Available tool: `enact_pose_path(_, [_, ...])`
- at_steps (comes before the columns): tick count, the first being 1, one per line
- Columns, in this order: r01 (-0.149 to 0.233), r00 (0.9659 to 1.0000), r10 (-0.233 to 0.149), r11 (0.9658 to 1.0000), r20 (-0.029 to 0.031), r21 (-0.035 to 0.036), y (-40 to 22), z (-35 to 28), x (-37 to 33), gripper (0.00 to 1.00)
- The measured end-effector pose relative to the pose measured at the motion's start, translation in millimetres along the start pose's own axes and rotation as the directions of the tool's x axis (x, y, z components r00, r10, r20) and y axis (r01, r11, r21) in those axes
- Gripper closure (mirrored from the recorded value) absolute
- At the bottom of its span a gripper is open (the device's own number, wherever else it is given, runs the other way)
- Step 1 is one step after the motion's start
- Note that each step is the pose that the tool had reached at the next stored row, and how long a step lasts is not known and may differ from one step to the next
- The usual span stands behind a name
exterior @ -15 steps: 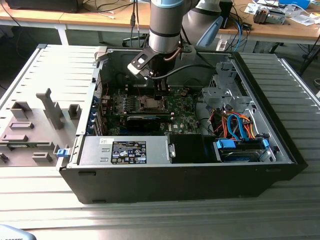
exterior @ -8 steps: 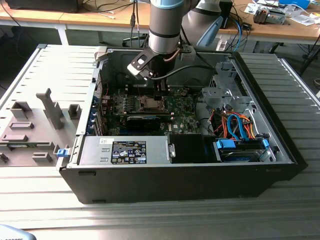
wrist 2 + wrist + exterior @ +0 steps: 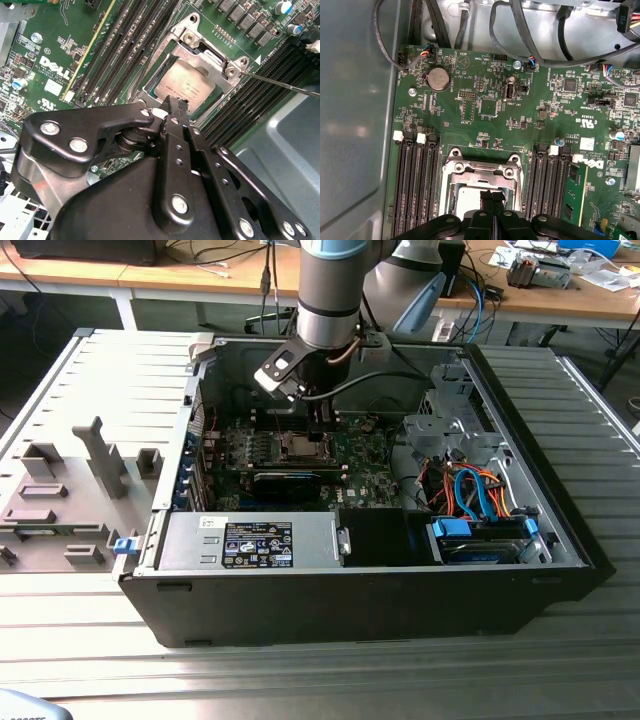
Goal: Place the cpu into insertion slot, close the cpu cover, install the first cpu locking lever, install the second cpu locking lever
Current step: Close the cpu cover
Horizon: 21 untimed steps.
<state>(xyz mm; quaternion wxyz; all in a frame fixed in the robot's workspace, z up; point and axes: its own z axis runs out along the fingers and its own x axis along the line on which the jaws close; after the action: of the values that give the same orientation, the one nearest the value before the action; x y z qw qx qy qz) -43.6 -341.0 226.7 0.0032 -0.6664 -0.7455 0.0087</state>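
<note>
An open black computer case (image 3: 350, 610) holds a green motherboard (image 3: 485, 100); its silver-rimmed square insertion slot (image 3: 300, 447) holds the pale silvery cpu (image 3: 187, 85) under the thin metal cpu cover (image 3: 210, 60). The black claw (image 3: 175, 107), pressed together, hangs over the cpu's edge.

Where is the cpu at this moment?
In the second wrist view the cpu lies flat inside the window of the cpu cover, between the black memory slots, just beyond the gripper tip.

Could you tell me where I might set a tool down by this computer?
Free: the ribbed table in front of the case and at the exterior view's right. Crowded: the socket, between memory slots, under the gripper.
</note>
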Motion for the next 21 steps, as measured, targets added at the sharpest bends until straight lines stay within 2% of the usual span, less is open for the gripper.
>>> enact_pose_path(8, [0.000,1.0000,0.000,1.0000,0.0000,0.0000,-0.7,1.7,0.1,0.89])
enact_pose_path(12, [0.000,1.0000,0.000,1.0000,-0.0001,0.0000,-3.3,2.7,0.4,0.89])
enact_pose_path(20, [0.000,1.0000,0.000,1.0000,-0.0001,0.0000,-12.2,5.4,1.4,0.89])
enact_pose_path(21, [0.000,1.0000,0.000,1.0000,0.0001,0.0001,-18.6,7.2,2.1,0.89])
